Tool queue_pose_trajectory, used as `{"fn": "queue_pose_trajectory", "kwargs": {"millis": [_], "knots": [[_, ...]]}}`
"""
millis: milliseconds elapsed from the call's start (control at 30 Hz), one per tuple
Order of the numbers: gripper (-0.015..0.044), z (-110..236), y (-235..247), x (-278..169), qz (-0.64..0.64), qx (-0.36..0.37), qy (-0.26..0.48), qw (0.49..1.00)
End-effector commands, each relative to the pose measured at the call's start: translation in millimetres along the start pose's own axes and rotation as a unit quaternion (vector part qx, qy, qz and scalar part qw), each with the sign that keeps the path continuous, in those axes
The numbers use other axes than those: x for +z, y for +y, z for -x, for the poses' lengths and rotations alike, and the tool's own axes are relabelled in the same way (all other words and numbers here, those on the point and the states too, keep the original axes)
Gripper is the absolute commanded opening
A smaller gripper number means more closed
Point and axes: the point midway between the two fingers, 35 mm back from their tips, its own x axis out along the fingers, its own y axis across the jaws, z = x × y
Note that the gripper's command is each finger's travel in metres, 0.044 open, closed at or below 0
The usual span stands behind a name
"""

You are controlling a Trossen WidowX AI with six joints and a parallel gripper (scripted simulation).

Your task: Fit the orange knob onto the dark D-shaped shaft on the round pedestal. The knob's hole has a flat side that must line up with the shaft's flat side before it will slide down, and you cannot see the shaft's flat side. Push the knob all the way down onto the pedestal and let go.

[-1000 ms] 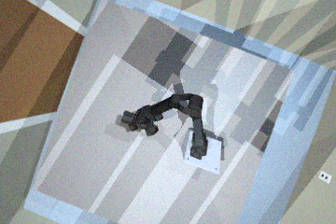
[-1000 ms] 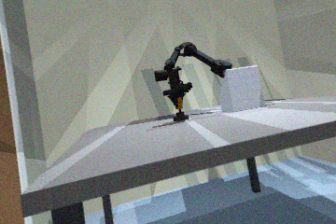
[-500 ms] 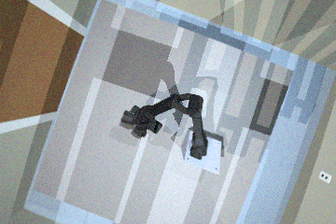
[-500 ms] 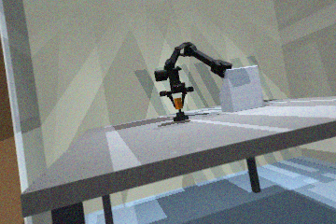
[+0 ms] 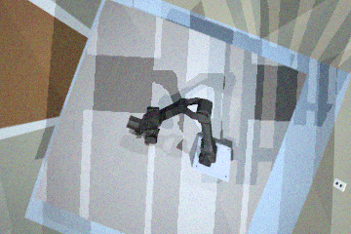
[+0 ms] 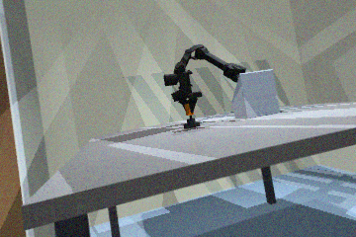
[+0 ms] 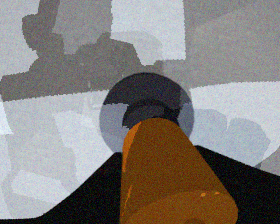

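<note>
Gripper (image 7: 178,222) clamped on orange knob (image 7: 171,185), approx half open, knob hanging just above round pedestal (image 7: 113,125) near desk (image 6: 208,150) centre. Dark shaft (image 7: 145,111) peeks past knob tip. Best bet imo: centre it, press lightly, twist w/ small turns till flat catches, then push. Desk grey-patched; pale walls beyond.

Orange knob (image 7: 171,185), tapered and glossy, held upright in the end effector (image 6: 188,103), its narrow end pointing down at the dark shaft (image 7: 145,111) on the round pedestal (image 7: 113,125) standing on the table (image 6: 198,150)
</note>
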Motion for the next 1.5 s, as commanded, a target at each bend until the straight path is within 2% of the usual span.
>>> {"fn": "queue_pose_trajectory", "kwargs": {"millis": [0, 167, 867, 1100, 1467], "knots": [[0.0000, -0.4, 0.0, 0.1, -0.116, -0.001, -0.001, 0.993], [0.0000, -1.5, -0.4, 0.9, -0.235, -0.001, -0.001, 0.972], [0.0000, 1.5, 0.2, 0.1, -0.235, -0.001, -0.001, 0.972], [0.0000, 0.4, -0.1, 1.0, -0.331, 0.000, -0.001, 0.944], [0.0000, -2.4, 0.0, 0.3, -0.335, -0.001, -0.001, 0.942]]}}
